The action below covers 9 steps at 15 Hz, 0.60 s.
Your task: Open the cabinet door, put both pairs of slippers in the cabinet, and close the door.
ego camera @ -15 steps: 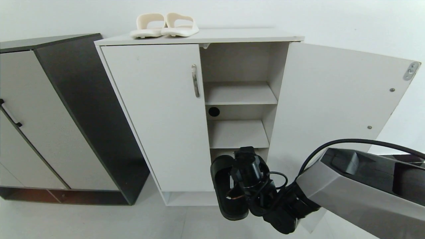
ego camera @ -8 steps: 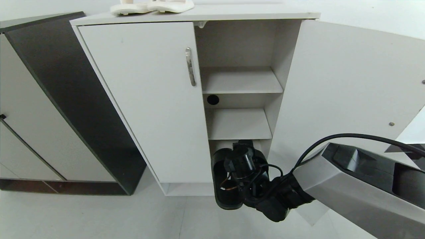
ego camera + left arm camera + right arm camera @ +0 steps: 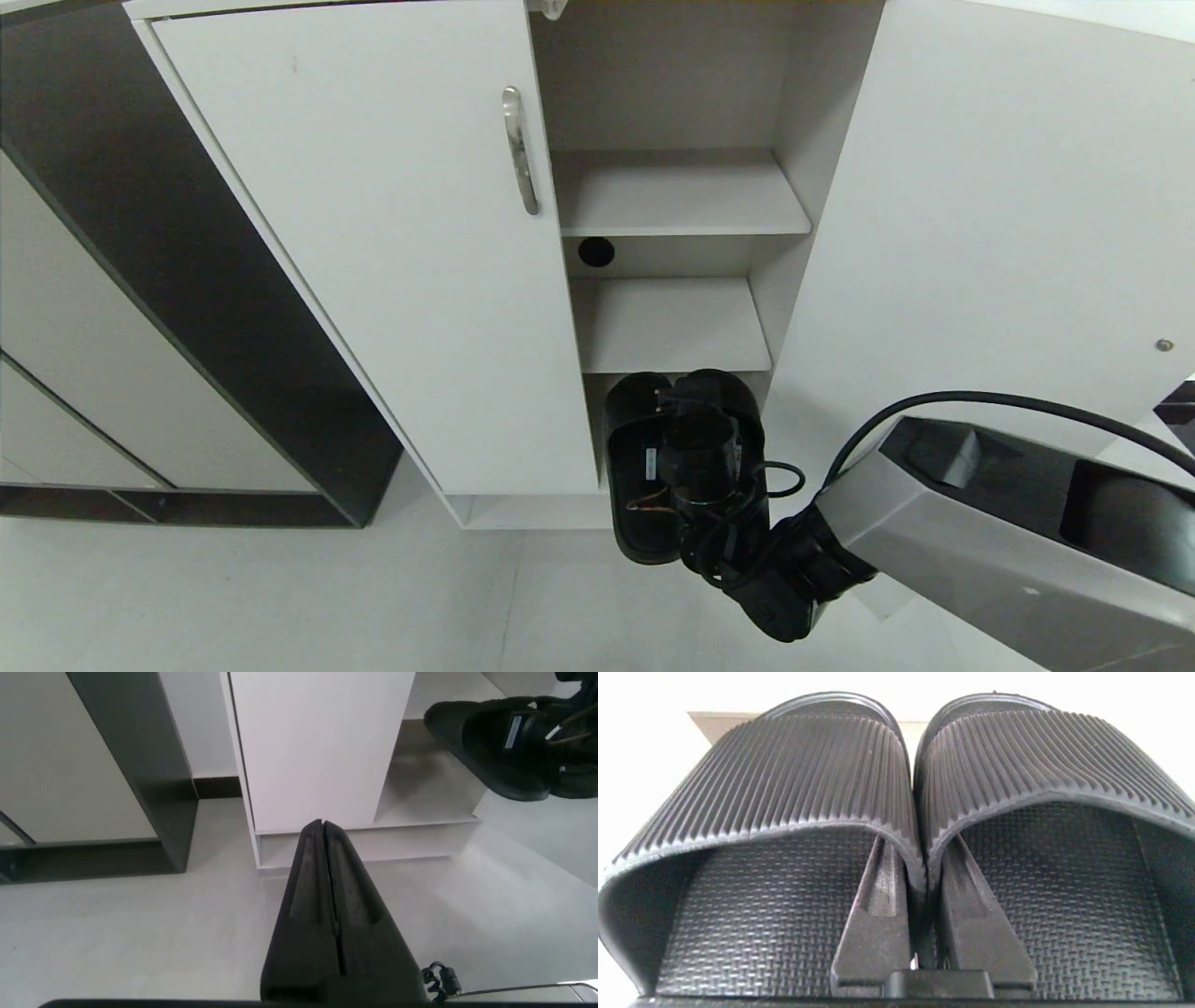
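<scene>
At the mouth of the lowest compartment of the cabinet point(image 3: 672, 84), just below the lower shelf point(image 3: 667, 327), a pair of black slippers point(image 3: 638, 523) is held side by side, toes inward and heels out over the floor point(image 3: 280, 597). The pair is gripped by the right gripper point(image 3: 693, 415), whose two fingers point(image 3: 878, 905) are slid under the ribbed straps and closed on the touching inner edges. The right-hand door point(image 3: 980, 233) is swung wide open. The left-hand door point(image 3: 373, 233), with its metal handle point(image 3: 520, 149), is shut. The left gripper point(image 3: 323, 835) is held low above the floor before the cabinet, its jaws pressed together with nothing between them.
</scene>
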Motion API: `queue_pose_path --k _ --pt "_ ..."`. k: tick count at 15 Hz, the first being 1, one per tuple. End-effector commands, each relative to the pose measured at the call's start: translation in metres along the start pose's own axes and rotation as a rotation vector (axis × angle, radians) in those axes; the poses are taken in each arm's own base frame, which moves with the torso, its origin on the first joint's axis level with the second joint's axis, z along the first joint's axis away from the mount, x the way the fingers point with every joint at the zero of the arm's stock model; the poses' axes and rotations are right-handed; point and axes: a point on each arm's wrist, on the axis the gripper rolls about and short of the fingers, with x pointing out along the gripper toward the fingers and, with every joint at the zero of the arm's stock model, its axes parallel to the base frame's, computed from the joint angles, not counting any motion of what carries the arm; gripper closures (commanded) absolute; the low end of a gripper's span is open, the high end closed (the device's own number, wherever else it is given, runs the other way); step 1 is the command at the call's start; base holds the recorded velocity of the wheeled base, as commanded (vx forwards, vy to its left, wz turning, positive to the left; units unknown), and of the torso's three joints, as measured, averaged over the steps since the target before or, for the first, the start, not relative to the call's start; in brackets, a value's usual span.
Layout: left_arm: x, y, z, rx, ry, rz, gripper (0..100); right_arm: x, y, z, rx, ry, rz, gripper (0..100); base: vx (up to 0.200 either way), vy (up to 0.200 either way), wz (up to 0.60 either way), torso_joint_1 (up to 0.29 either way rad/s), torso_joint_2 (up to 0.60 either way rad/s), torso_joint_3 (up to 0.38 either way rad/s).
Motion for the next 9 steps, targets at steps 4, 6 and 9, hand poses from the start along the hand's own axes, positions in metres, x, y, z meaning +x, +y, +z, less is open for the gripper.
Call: queue_pose_path --k 4,6,9 --pt "0.0001 0.0 0.0 0.0 0.001 0.0 100 0.0015 -0.0041 -0.0014 -0.009 0.003 -0.008 100 0.0 0.0 0.0 0.0 0.0 0.0" --pt "0.0001 0.0 0.0 0.001 0.001 0.0 100 0.0017 -0.0039 -0.0017 -0.009 0.003 -0.008 100 0.0 0.0 0.0 0.0 0.0 0.0" --pt "0.0001 0.0 0.0 0.001 0.001 0.0 100 0.0017 -0.0037 0.0004 -0.005 -0.001 -0.009 100 0.2 0.0 0.0 -0.002 0.0 0.002"
